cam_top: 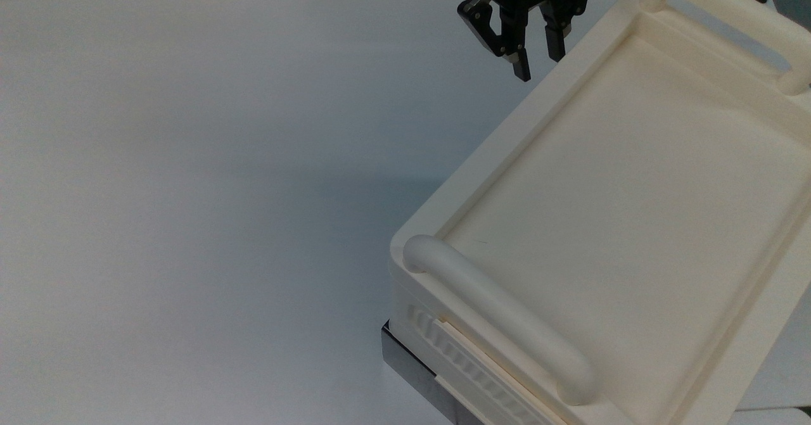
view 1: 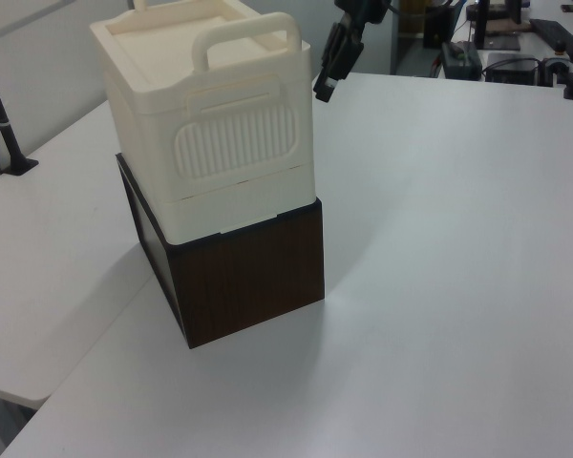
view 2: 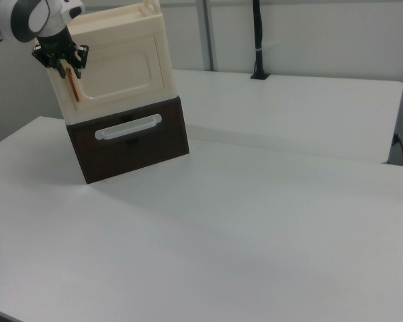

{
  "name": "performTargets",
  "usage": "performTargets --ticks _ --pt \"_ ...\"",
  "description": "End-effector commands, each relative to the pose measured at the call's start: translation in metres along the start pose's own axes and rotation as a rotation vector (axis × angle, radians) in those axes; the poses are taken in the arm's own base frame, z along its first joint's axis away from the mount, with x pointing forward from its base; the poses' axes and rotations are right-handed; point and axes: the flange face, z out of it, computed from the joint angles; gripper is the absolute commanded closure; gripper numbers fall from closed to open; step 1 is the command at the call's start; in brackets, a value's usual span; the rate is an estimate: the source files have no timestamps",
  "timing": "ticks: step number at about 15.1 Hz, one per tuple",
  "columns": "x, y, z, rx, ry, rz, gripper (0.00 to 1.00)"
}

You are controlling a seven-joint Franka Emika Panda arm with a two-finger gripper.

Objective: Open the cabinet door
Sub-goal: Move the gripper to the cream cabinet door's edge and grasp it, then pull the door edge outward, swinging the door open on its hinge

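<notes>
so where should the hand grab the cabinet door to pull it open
Grip the copper-orange bar handle on the cabinet door, near the right view's left edge. It stands upright and proud of the flat panel, so come straight at the door's front, fingers either side. The open hand hangs just above it.

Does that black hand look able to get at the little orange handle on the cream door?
Probably yes. The open hand hangs right at the top of the orange handle on the cabinet door, and nothing stands between them.
</notes>
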Motion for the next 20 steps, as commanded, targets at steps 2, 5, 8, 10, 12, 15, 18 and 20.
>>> performTargets --ticks 2,5,8,10,12,15,18,20 --pt "0.011 -0.012 0.015 0.011 0.045 0.000 0.58" --pt "0.014 -0.015 0.019 0.010 0.060 -0.008 0.77" --pt "0.014 -0.015 0.020 0.011 0.061 -0.006 0.99" --pt "0.013 -0.013 0.019 0.011 0.060 -0.005 1.00" --pt "0.011 -0.011 0.010 0.009 0.062 0.000 1.00" --pt "-0.001 -0.011 0.000 0.013 0.010 0.007 1.00" --pt "-0.015 0.007 -0.015 0.013 -0.069 0.034 1.00" --pt "-0.026 0.016 -0.017 0.016 -0.120 0.056 1.00"
